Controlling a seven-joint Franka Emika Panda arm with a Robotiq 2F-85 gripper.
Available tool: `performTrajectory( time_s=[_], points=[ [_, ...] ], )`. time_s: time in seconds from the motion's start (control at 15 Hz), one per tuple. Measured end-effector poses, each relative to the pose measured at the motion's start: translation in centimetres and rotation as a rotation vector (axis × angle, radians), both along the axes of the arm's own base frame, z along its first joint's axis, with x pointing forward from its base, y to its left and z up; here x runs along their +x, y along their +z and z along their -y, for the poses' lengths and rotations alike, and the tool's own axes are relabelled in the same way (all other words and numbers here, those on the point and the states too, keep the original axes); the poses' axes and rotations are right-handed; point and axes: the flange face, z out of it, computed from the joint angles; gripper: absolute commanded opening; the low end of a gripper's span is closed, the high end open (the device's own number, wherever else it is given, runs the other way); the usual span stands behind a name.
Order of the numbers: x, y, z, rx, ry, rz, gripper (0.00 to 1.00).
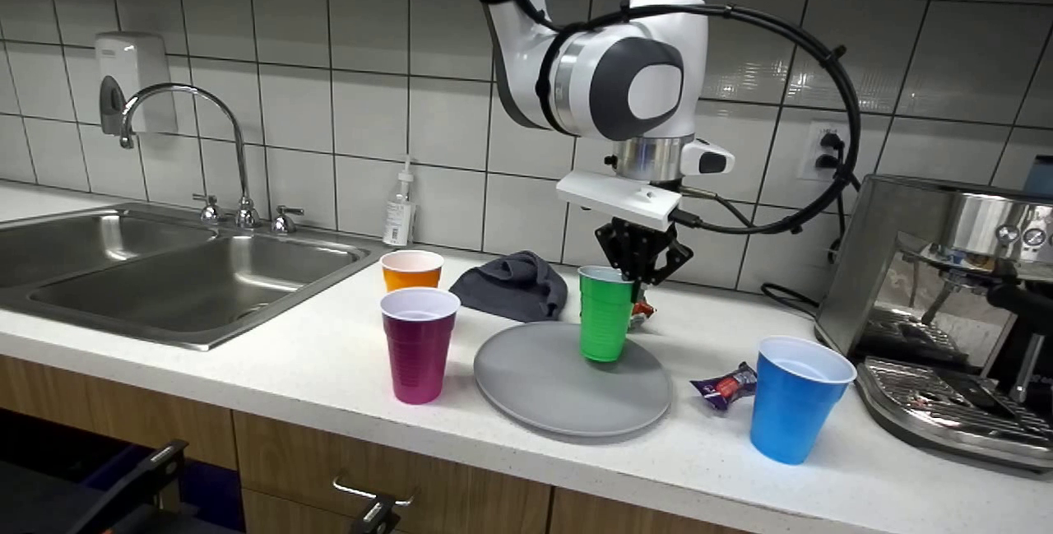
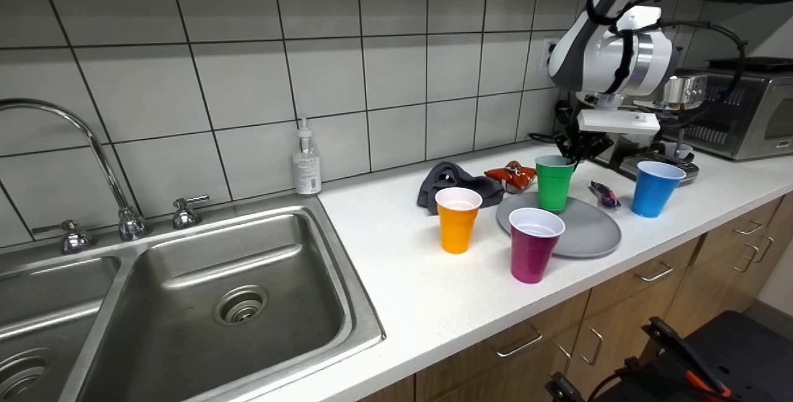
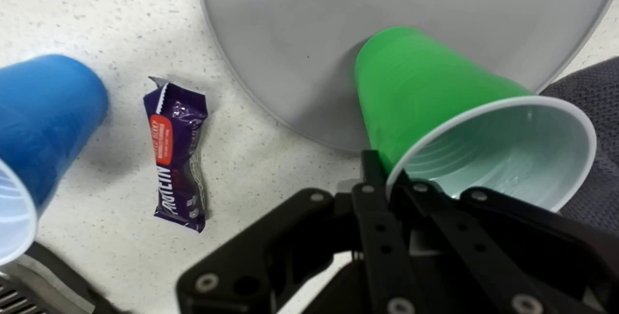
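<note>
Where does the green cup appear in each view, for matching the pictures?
In an exterior view: green cup slightly right of centre, below mid-height.
In an exterior view: green cup well right of centre, about mid-height.
Wrist view: green cup right of centre, rim toward lower right.
Shared landmark: grey plate, visible in all three.

In an exterior view's upper middle, a white arm (image 1: 526, 73) is showing a dark grey panel (image 1: 610, 85), a silver collar (image 1: 646, 160) is gleaming and black cable (image 1: 852, 110) is looping rightward. Along the wrist view's bottom, silver screws (image 3: 207, 282) are studding the black, angular gripper (image 3: 389, 176).
</note>
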Motion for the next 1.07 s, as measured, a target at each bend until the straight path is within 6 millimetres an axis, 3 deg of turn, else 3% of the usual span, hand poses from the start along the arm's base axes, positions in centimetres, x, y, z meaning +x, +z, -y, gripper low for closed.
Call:
performTrajectory(
  time_s=[0.47,0.53,0.67,1.07],
  points=[
    [0.6,-1.0,-0.4,0.012,-0.017,0.031,0.01],
    [0.6,-1.0,-0.4,0.011,-0.018,0.032,0.29],
    [0.8,-1.1,-0.2,0.01,-0.02,0.033,0.37],
    [0.9,-0.9,0.3,0.002,-0.009,0.039,0.82]
  ],
)
